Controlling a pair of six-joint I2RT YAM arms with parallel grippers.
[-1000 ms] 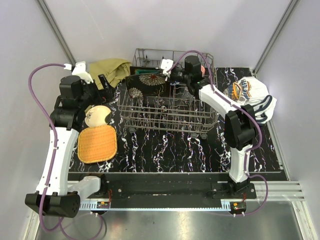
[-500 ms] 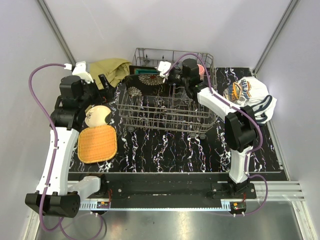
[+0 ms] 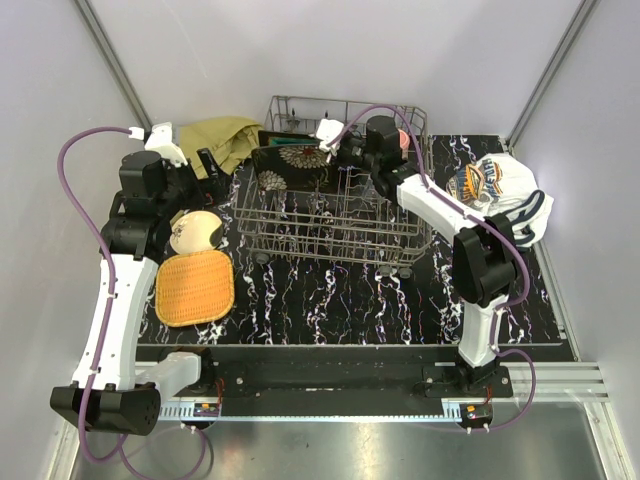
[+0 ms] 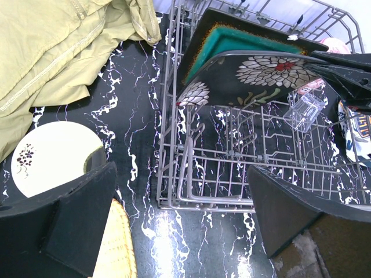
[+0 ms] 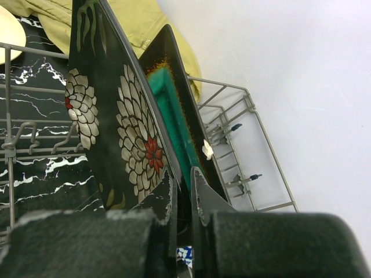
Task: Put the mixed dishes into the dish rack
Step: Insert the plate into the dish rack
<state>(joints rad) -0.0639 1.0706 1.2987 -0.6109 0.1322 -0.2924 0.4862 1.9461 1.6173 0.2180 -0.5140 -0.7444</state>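
Camera above: dish rack (image 3: 330, 225) mid-table; right gripper (image 3: 338, 152) pinched tight on one dark floral plate (image 3: 292, 168), stood on edge at the rack's far-left corner, likely for slotting in upright beside one teal plate (image 3: 290, 143). Left gripper (image 3: 208, 165) spread wide, holding nothing, poised near one cream plate (image 3: 195, 232) and one orange plate (image 3: 195, 287), both flat on the table outside the rack, probably next. Left wrist: one clear glass (image 4: 305, 110) lying inside the rack, two plates on edge. Right wrist: fingertips (image 5: 165, 202) squeezing the floral rim, teal plate just behind
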